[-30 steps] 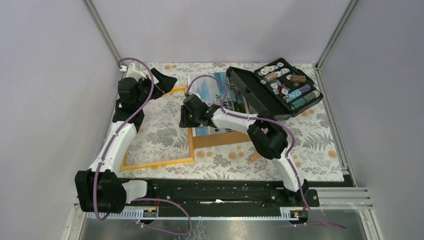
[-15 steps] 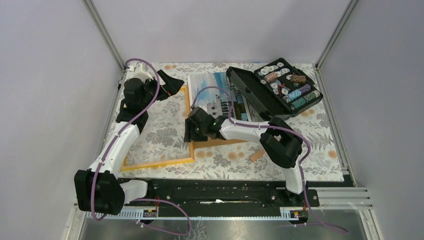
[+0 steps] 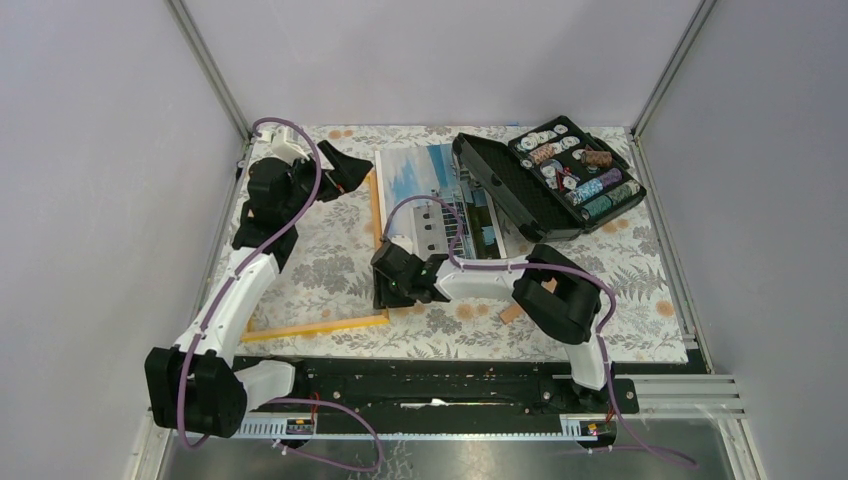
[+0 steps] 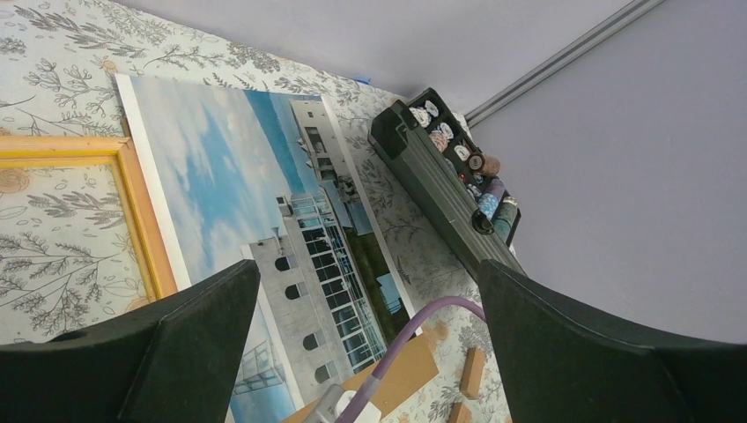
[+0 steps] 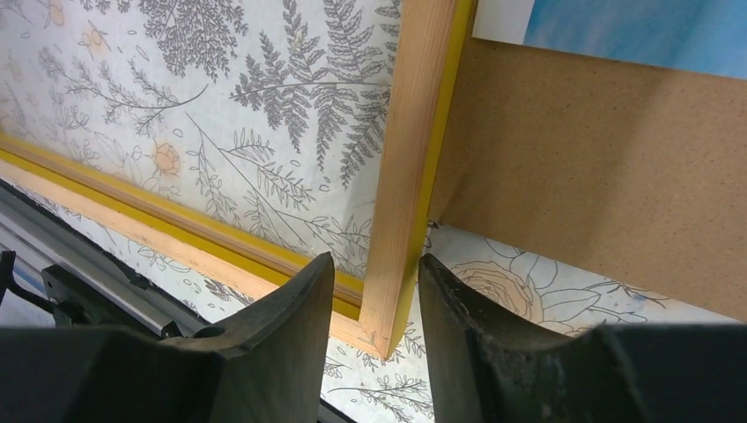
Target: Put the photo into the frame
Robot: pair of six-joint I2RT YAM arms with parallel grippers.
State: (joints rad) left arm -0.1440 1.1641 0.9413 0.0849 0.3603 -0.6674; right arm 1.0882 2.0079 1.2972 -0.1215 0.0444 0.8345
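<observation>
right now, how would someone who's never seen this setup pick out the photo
Find the open black case of chips at the far right of the table. The photo lies flat between it and the orange-yellow frame. It's the only printed sheet: a white building under blue sky, unlike the plain brown board at its near end.

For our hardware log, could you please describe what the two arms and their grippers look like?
The left arm and right arm have white link shells with black joint housings and black bases. A purple cable runs along each. The left gripper and right gripper have broad, matte black fingers.
</observation>
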